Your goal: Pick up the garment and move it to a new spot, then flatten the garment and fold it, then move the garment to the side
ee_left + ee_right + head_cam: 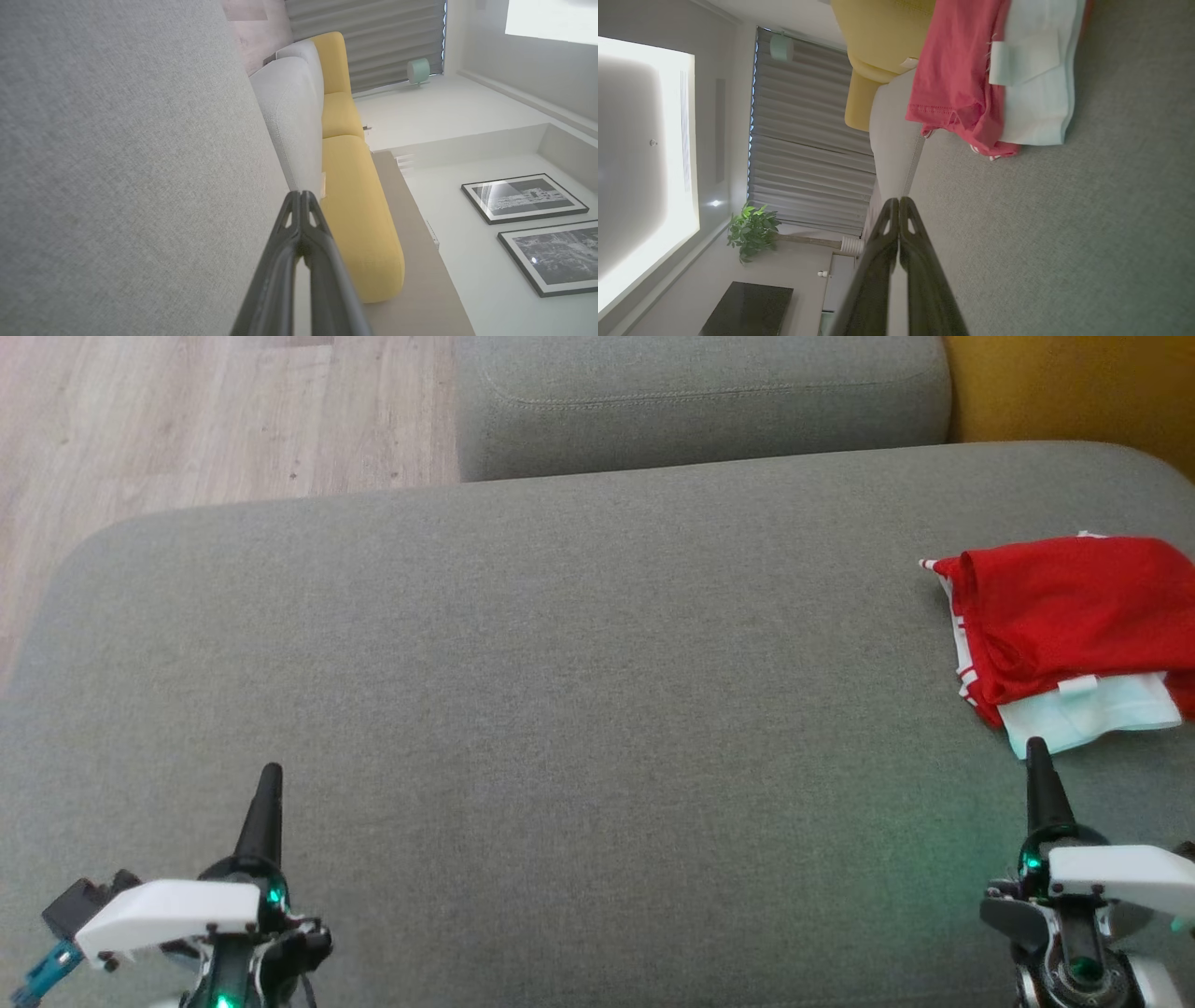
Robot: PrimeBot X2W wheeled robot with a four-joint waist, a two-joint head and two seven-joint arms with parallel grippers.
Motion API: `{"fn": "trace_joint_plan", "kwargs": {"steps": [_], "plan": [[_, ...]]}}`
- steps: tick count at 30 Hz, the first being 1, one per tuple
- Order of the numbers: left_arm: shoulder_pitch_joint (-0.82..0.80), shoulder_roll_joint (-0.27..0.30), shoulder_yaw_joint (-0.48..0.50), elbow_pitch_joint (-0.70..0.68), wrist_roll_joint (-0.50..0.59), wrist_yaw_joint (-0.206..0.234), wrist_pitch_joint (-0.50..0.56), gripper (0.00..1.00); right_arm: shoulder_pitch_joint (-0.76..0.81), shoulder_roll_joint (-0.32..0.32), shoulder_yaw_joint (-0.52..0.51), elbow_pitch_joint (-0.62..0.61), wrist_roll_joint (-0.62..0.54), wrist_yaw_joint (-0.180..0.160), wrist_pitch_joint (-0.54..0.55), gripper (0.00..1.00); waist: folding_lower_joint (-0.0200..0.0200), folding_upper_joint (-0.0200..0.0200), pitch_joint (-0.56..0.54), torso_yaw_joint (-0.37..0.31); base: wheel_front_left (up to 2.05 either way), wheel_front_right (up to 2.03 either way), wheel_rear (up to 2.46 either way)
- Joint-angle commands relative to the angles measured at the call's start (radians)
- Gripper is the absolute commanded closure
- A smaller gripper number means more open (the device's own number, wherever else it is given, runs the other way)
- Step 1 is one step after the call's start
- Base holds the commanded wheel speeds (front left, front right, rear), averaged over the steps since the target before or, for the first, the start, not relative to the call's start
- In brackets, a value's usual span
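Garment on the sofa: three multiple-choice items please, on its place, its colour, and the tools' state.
1. Where on the grey sofa seat does the garment lie?
A far left
B centre
C right end
2. Its main colour?
A red
B blue
C yellow
3. The left tool and right tool are:
A both open
B both shut, empty
C shut on the garment
Key: C, it lies at the seat's right end; A, most of its cloth is red; B, fingertips meet in both wrist views.
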Motion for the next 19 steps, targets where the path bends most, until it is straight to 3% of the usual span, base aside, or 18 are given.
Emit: {"fn": "trace_joint_plan", "kwargs": {"steps": [1, 19], "plan": [[-0.066, 0.014, 0.040, -0.028, -0.027, -0.008, 0.008, 1.00, -0.054, -0.004, 0.013, -0.040, 0.034, -0.001, 0.010, 1.00, 0.0000, 0.0000, 0.000, 0.000, 0.00, 0.00, 0.00], [-0.088, 0.014, 0.073, -0.014, -0.195, -0.024, 0.059, 1.00, -0.056, -0.005, -0.010, -0.057, 0.232, -0.001, 0.059, 1.00, 0.0000, 0.0000, 0.001, -0.001, 0.00, 0.00, 0.00]]}}
